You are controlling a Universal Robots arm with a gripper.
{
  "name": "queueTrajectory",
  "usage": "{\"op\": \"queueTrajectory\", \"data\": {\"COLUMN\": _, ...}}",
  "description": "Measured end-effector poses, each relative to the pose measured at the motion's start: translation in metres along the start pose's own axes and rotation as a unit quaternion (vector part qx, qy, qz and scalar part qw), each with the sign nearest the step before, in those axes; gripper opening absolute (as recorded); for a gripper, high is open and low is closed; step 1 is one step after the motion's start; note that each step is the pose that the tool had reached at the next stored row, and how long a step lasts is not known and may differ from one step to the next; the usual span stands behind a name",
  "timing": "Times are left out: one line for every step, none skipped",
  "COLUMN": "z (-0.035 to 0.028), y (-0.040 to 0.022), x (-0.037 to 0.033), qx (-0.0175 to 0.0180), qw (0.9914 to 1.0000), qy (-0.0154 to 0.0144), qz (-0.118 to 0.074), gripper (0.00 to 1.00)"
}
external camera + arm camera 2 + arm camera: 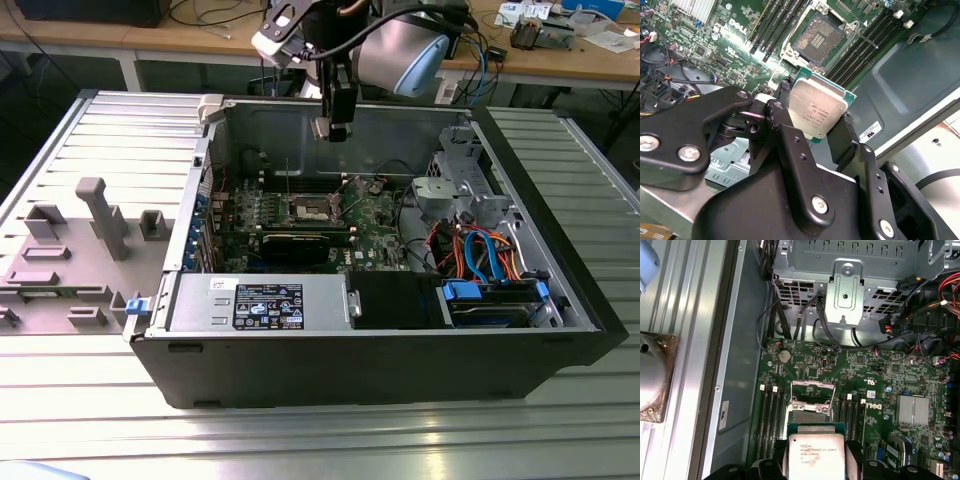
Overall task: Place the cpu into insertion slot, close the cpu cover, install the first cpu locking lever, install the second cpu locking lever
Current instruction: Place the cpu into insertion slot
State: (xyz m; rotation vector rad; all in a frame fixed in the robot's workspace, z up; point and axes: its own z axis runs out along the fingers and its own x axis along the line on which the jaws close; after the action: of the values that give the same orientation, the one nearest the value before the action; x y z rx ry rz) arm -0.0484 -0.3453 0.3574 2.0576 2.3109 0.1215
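The silver-grey, round-jointed robot arm (pixel 400 50) comes in from the top of the exterior view, its wrist bent so that the black two-fingered gripper (pixel 333 125) points straight down. In the second wrist view its black linkage fingers (pixel 790 135) press on opposite edges of the small flat square cpu with a silver-grey metal top (pixel 817 107), holding it between their tips.

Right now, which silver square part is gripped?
The cpu: flat-topped, clamped in the gripper above the motherboard. The finned heatsink sits mounted on the motherboard.
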Motion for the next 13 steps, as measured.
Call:
{"op": "queueTrajectory", "data": {"z": 0.0002, "y": 0.0, "x": 0.0, "qx": 0.0, "qw": 1.0, "qy": 0.0, "qz": 0.0, "gripper": 0.55}}
{"op": "queueTrajectory", "data": {"z": 0.0004, "y": 0.0, "x": 0.0, "qx": 0.0, "qw": 1.0, "qy": 0.0, "qz": 0.0, "gripper": 0.55}}
{"op": "queueTrajectory", "data": {"z": 0.0007, "y": -0.0001, "x": 0.0, "qx": 0.0, "qw": 1.0, "qy": 0.0, "qz": 0.0, "gripper": 0.55}}
{"op": "queueTrajectory", "data": {"z": 0.0009, "y": -0.0001, "x": 0.0, "qx": 0.0, "qw": 1.0, "qy": 0.0, "qz": 0.0, "gripper": 0.55}}
{"op": "queueTrajectory", "data": {"z": 0.0013, "y": -0.0001, "x": 0.0, "qx": 0.0, "qw": 1.0, "qy": 0.0, "qz": 0.0, "gripper": 0.55}}
{"op": "queueTrajectory", "data": {"z": 0.0018, "y": -0.0001, "x": 0.0, "qx": -0.0001, "qw": 1.0, "qy": 0.0, "qz": 0.0, "gripper": 0.55}}
{"op": "queueTrajectory", "data": {"z": 0.0022, "y": -0.0002, "x": 0.0, "qx": 0.0, "qw": 1.0, "qy": -0.0001, "qz": 0.0, "gripper": 0.55}}
{"op": "queueTrajectory", "data": {"z": 0.0025, "y": -0.0002, "x": 0.0, "qx": 0.0, "qw": 1.0, "qy": -0.0001, "qz": 0.0, "gripper": 0.55}}
{"op": "queueTrajectory", "data": {"z": 0.0027, "y": -0.0002, "x": 0.0, "qx": 0.0, "qw": 1.0, "qy": 0.0, "qz": 0.0, "gripper": 0.55}}
{"op": "queueTrajectory", "data": {"z": 0.003, "y": -0.0003, "x": -0.0001, "qx": 0.0, "qw": 1.0, "qy": 0.0, "qz": 0.0, "gripper": 0.55}}
{"op": "queueTrajectory", "data": {"z": 0.0032, "y": -0.0003, "x": -0.0001, "qx": 0.0, "qw": 1.0, "qy": -0.0001, "qz": 0.0, "gripper": 0.55}}
{"op": "queueTrajectory", "data": {"z": 0.0033, "y": -0.0003, "x": -0.0001, "qx": 0.0, "qw": 1.0, "qy": -0.0001, "qz": 0.0, "gripper": 0.55}}
{"op": "queueTrajectory", "data": {"z": 0.0034, "y": -0.0004, "x": -0.0001, "qx": 0.0, "qw": 1.0, "qy": -0.0001, "qz": 0.0, "gripper": 0.55}}
